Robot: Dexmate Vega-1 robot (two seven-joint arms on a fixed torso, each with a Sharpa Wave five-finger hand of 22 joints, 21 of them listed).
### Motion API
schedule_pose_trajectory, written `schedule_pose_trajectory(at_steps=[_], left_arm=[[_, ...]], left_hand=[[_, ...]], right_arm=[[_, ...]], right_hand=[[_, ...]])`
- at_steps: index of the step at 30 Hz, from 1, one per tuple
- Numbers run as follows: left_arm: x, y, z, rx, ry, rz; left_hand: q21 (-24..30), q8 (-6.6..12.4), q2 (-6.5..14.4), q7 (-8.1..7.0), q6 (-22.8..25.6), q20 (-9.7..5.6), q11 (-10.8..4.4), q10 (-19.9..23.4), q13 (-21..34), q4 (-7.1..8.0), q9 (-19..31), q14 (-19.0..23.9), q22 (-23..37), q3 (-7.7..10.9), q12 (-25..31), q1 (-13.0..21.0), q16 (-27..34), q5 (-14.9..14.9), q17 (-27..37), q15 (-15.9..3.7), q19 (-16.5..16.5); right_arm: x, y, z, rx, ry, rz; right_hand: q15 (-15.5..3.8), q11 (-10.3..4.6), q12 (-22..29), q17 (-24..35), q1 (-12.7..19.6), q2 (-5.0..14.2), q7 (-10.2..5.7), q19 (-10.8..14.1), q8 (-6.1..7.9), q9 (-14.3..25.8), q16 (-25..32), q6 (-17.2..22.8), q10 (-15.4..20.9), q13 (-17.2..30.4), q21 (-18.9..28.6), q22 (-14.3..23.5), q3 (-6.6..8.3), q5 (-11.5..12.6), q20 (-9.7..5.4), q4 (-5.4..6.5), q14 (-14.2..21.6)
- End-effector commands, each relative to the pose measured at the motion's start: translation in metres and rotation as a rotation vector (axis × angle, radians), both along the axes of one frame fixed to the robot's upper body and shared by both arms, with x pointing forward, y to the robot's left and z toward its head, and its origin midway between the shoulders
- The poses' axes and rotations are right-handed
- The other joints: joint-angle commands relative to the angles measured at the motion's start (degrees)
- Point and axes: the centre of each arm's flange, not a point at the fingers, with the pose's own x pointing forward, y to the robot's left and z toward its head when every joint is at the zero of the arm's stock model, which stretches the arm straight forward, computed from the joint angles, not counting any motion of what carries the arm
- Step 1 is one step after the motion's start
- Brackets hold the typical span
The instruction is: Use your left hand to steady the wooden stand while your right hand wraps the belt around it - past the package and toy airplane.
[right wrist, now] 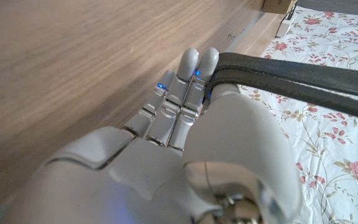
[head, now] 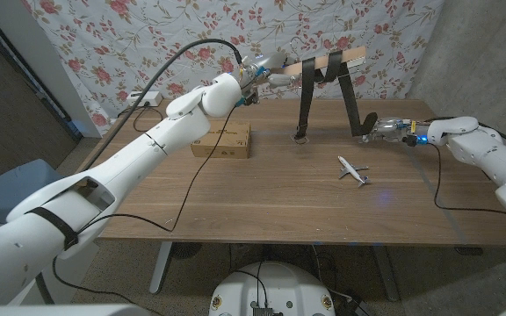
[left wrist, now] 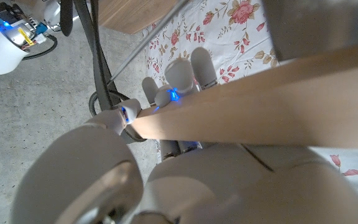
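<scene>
Belt on stand, airplane near, package left

Brown wooden bench across frame centre. Floral-print cloth backdrop along top. Small white box at upper left, on bench's far corner. Grey floor below.

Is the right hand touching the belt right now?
Touching: in the right wrist view the belt lies pinched against the right hand.
</scene>
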Motion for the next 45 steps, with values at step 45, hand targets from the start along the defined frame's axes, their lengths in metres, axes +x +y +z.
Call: schedule_pose_trajectory(at_steps=[45], left_arm=[[0.016,-0.028,-0.009,0.074,0.054,0.051]], left_hand=[[0.7,1.06,0.5,0.25,-0.3,-3.43,-0.36,0.2,3.8,0.96,-0.3,0.4,0.3,1.36,9.9,-0.3,0.5,-0.1,0.6,-0.20,0.2]], right_arm=[[-0.164,0.098,0.095,0.005,-0.773,0.652]], right_hand=[[-4.73,0.02,0.6,0.5,1.1,0.16,-0.61,-0.9,-0.47,2.2,1.6,7.8,0.7,1.0,2.2,-0.2,-0.64,-0.5,-3.33,1.25,0.1]])
